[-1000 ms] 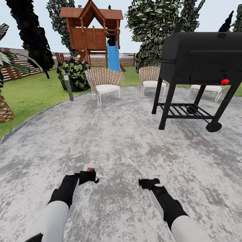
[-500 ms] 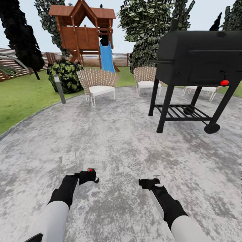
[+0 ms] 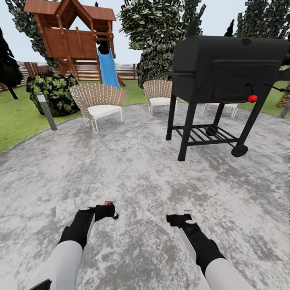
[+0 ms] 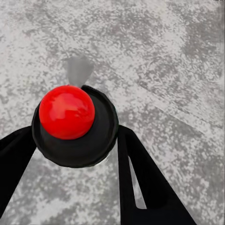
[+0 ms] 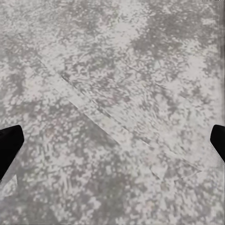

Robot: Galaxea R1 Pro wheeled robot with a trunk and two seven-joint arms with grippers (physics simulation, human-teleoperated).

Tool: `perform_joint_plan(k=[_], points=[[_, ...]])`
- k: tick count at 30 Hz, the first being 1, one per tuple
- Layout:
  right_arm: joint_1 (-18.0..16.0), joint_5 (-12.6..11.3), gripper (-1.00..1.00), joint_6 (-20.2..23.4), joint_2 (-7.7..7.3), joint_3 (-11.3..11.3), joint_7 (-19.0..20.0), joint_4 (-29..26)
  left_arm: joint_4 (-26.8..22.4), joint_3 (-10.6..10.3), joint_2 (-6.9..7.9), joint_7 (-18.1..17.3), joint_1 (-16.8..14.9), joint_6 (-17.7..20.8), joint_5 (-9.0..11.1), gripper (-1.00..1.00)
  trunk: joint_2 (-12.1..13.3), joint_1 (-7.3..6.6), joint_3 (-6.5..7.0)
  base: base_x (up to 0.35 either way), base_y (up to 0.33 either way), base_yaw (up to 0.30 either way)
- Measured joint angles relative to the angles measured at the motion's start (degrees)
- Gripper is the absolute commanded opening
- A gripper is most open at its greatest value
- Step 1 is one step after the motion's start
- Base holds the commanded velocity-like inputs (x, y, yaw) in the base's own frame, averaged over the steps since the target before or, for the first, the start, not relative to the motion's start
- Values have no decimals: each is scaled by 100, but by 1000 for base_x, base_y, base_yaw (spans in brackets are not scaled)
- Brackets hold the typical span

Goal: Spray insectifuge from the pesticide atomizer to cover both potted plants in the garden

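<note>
My left gripper is shut on the pesticide atomizer, held low over the mottled grey patio. In the left wrist view the atomizer shows end-on as a dark round top with a red spot, sitting between my two black fingers. My right gripper hangs open beside it with nothing between its fingers, and in the right wrist view its gap spans bare paving. The potted plants are out of view.
A black barbecue grill on legs stands ahead to the right. Two wicker chairs sit at the patio's far edge. A grey bollard lamp, a dark bush, a wooden playhouse with a blue slide and lawn lie to the left.
The whole scene has slid to the left in the head view, so the camera has turned right. Both arms keep the same pose, with the atomizer still held.
</note>
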Motion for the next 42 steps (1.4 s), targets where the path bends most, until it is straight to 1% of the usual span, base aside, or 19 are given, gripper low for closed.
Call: perform_joint_plan(k=[20, 23, 28, 29, 30, 31, 32, 33, 34, 36, 38, 42], points=[[0, -6, 100, 0, -15, -24, 0, 2, 0, -3, 0, 0, 0, 0, 0, -100, 0, 0, 2, 310, 195, -269], [-1, -4, 100, 0, -32, -35, 2, 3, -1, -2, 1, -1, 1, 0, 1, -100, 0, 0, 8, 252, 123, -100], [-1, -11, 100, -13, -74, -46, 23, 62, -1, 0, 2, 0, 2, 0, 1, -100, 0, 3, 10, 54, 20, -15], [-2, -13, 100, -17, -127, -52, 27, 62, -1, 0, 2, 0, 2, 0, 1, -100, 0, 3, 10, 9, 3, -2], [-2, -16, 100, -35, -232, -57, 28, 55, -1, 0, 2, -1, 2, 0, 1, -100, 0, 3, 10, 4, 1, -1], [-3, -20, 100, -254, -494, -64, 32, 45, -2, 0, 5, -1, 2, 0, 2, -100, 0, 3, 10, 2, 1, 0], [-2, -28, 100, -580, -651, -81, 40, 50, -2, 0, 8, -1, 2, -1, 2, -100, 0, 3, 10, 1, 1, 0], [-2, -34, 100, -708, -688, -81, 41, 54, -1, 0, 8, 1, 2, -1, 2, -100, 0, 3, 10, 0, 0, 0], [1, -36, 100, -1026, -754, -87, 43, 66, -1, 0, 10, 1, 2, -1, 2, -100, 0, 3, 10, 0, 0, 0], [5, -43, 100, -1273, -798, -90, 43, 116, -1, 0, 10, 2, 2, -1, -3, -100, 0, 3, 10, 0, 0, 0], [7, -46, 100, -1389, -818, -92, 43, 277, -1, 0, 11, 3, 2, -1, -6, -100, 0, 3, 10, 0, 0, 0], [7, -47, 100, -1438, -820, -92, 20, 496, -1, 0, 11, 5, 7, -1, -7, -100, 0, 3, 10, 0, 0, 0]])
